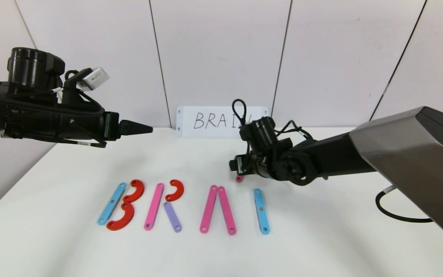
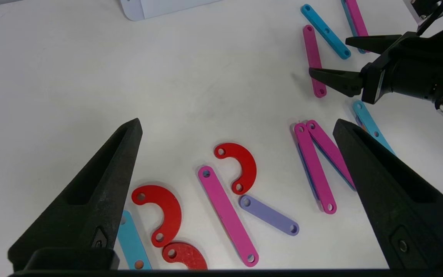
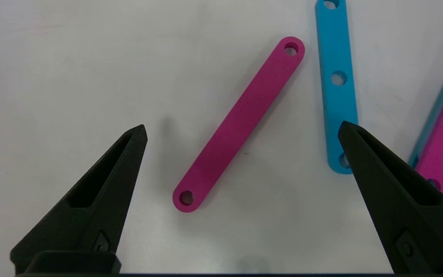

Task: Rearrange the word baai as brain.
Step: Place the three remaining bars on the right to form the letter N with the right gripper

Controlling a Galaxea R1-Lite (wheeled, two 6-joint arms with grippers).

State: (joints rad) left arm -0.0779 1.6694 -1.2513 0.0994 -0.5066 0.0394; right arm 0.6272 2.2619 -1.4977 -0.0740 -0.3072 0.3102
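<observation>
- Matte black left hand (image 2: 237,130) with long tapered wedge fingers (image 2: 102,181), small screw near each base.
- Black right hand (image 2: 337,57), looped black cables, grey metallic forearm shell (image 1: 410,154).

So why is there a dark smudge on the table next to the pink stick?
Right wrist view: that smudge is the soft shadow of a gripper finger, cast beside the pink bar under the open right gripper. Head view: the right arm hides most of that bar. Left wrist view: the letters look sharp.
</observation>
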